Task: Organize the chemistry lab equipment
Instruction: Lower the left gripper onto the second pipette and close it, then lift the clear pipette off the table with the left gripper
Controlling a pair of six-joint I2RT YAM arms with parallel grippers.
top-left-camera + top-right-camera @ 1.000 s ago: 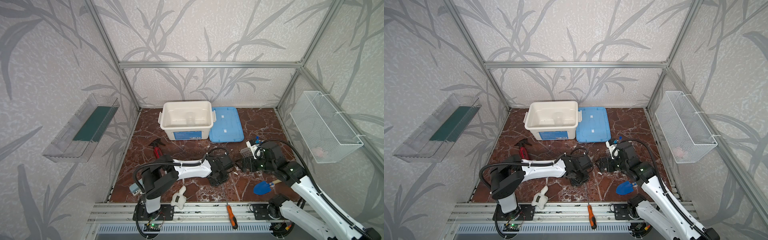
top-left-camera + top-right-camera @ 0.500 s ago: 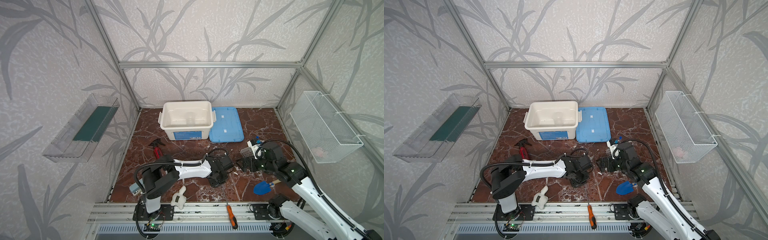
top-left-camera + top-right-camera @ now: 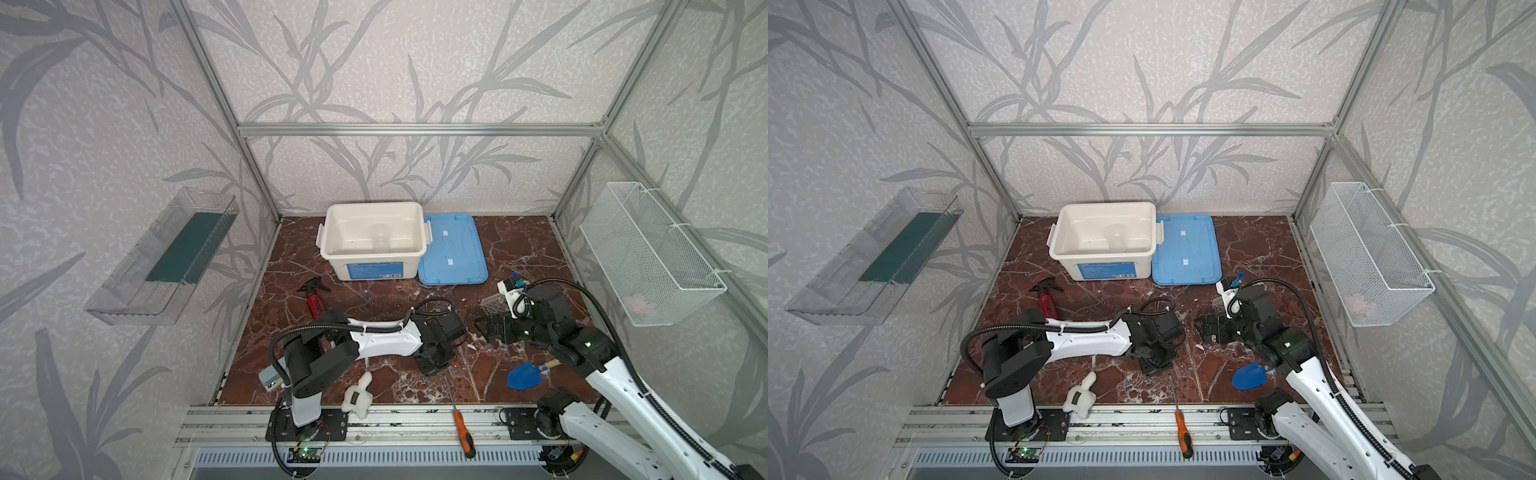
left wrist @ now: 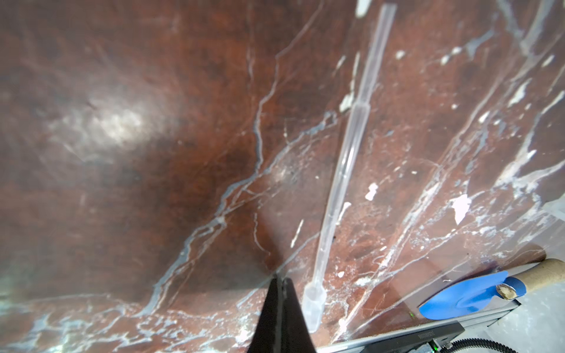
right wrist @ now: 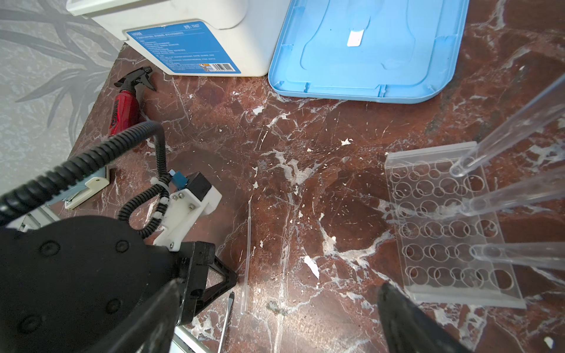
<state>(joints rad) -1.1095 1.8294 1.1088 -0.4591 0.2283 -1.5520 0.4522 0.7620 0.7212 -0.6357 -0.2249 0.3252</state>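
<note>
Thin clear rod point(image 4: 345, 159): flat on the marble floor point(image 3: 374, 307), lower centre of a top view, just beside your left gripper point(image 4: 279, 284).
Left grip: clenched on nothing; the rod lies outside the tips.
Long axis: runs away from the tips, bulb end nearest, not across them.
Right gripper point(image 5: 284, 321): spread wide, empty, near the tube rack point(image 5: 452, 229).
Nearer arm: left; you likely must reopen and shift sideways.

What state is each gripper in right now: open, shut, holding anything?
Left gripper: shut, empty; the thin clear rod lies beside it.
Right gripper: open, holding nothing.
</note>
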